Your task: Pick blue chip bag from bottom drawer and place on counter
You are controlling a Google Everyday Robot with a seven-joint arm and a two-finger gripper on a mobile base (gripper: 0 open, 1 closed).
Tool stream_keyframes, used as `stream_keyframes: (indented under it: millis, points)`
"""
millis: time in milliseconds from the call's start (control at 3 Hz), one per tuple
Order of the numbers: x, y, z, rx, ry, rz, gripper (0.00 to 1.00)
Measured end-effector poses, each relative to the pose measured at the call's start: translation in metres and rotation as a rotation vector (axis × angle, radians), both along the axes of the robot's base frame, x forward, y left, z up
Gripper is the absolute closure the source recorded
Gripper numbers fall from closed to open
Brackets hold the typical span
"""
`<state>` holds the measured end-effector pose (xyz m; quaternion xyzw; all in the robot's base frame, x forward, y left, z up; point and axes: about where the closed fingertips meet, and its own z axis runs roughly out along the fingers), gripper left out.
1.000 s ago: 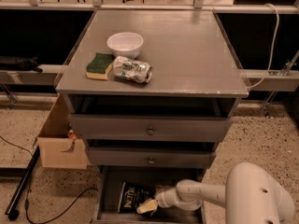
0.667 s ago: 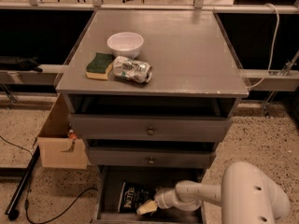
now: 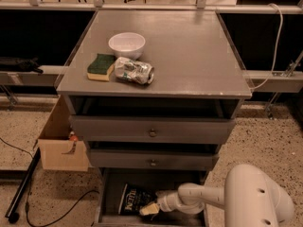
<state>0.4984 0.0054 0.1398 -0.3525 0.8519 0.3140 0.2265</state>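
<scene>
While your arm [image 3: 203, 196] reaches from the right into the open bottom drawer [image 3: 110, 193], the gripper [image 3: 149, 210] sits low at the right edge of the blue chip bag [image 3: 132, 198], which lies on the drawer floor. You cannot tell whether it has a hold on the bag. On the counter [image 3: 189, 56] sit a white bowl [image 3: 126, 44], a sponge [image 3: 101, 66] and a crushed can [image 3: 134, 70].

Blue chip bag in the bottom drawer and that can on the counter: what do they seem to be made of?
The blue chip bag is probably thin foil or plastic film: dark, crinkled, with white print. The can looks like thin metal: shiny silver-green and dented in. The gripper is down in the bottom drawer, beside the bag.
</scene>
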Motion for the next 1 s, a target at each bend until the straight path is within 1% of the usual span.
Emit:
stream_keyframes:
  millis: [333,1000]
  points:
    - [0.0,0.0001,0.0,0.0,0.0,0.0,0.5]
    - [-0.0001,0.0001,0.0,0.0,0.0,0.0,0.97]
